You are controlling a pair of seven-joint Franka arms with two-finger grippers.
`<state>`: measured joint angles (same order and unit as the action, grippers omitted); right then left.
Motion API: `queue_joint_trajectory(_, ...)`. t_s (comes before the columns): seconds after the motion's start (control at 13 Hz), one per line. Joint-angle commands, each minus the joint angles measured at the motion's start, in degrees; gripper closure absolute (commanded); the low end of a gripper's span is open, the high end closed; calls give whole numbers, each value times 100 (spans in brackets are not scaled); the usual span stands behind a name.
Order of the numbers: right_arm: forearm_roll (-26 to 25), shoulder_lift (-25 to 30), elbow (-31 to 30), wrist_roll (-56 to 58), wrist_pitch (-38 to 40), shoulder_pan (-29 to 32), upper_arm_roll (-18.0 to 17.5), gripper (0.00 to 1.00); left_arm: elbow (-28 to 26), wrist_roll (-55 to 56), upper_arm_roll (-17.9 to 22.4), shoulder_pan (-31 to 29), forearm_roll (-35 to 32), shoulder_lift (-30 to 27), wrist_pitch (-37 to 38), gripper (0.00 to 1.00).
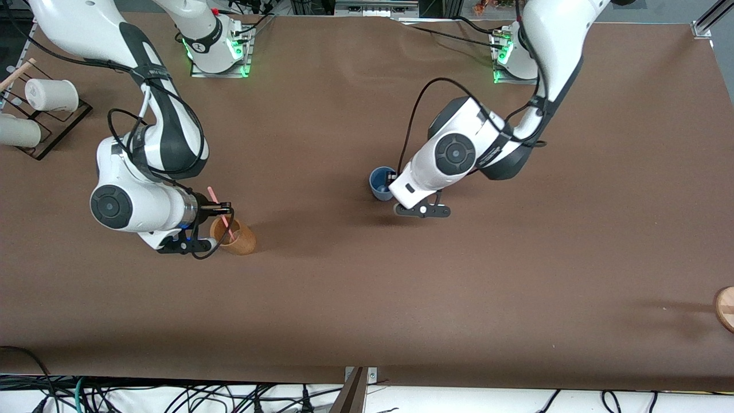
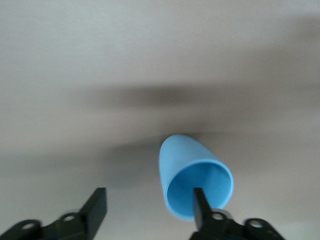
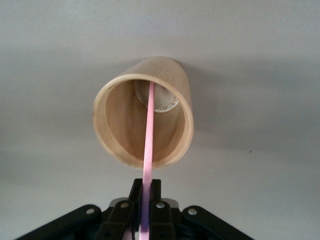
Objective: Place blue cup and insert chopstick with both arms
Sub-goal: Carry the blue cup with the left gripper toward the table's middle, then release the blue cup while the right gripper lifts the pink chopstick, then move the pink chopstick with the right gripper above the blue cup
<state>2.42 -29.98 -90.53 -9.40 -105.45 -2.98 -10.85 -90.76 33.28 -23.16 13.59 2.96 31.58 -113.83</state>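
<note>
The blue cup (image 1: 379,182) stands upright on the brown table (image 1: 459,298) near its middle. My left gripper (image 1: 391,187) is well above the cup and open. In the left wrist view the cup (image 2: 192,170) has one finger (image 2: 200,205) overlapping its mouth from above, and the other finger stands well clear beside it; the left gripper (image 2: 149,192) grips nothing. My right gripper (image 1: 223,211) is shut on the pink chopstick (image 1: 213,196) over a tan wooden cup (image 1: 238,240). In the right wrist view the right gripper (image 3: 145,185) holds the chopstick (image 3: 149,135), whose lower end reaches into the tan cup (image 3: 120,125).
White cups (image 1: 49,94) lie on a black rack (image 1: 57,129) at the right arm's end of the table. A round wooden object (image 1: 725,308) shows at the table edge at the left arm's end, nearer the front camera.
</note>
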Motion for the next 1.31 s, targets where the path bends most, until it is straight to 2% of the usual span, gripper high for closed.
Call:
queue_joint_trajectory(0.0,345,377,-26,-44,349,-36,4,91,48,-41,13,-470,100,-651,851,0)
queue_joint_trajectory(0.38,417,984,18,-53,1068,-132,4,91,1225,-408,57,-1436,82,-732,2205,0)
queue_joint_trajectory(0.69,417,1511,246,-289,1877,-378,-5,91,1262,-2382,66,-2263,-357,-1074,2638,0)
queue_joint_trajectory(0.77,417,1556,395,-395,2088,-562,-5,91,1175,-2753,345,-2195,-392,-1362,2638,0)
queue_joint_trajectory(1.0,636,1364,808,-1385,2134,-1177,-5,91,606,-4157,1618,-1651,-419,-2091,2595,0)
queue_joint_trajectory(1.23,690,654,1554,-2860,1827,-2089,22,91,-194,-4409,2401,-1184,-427,-2682,2096,0)
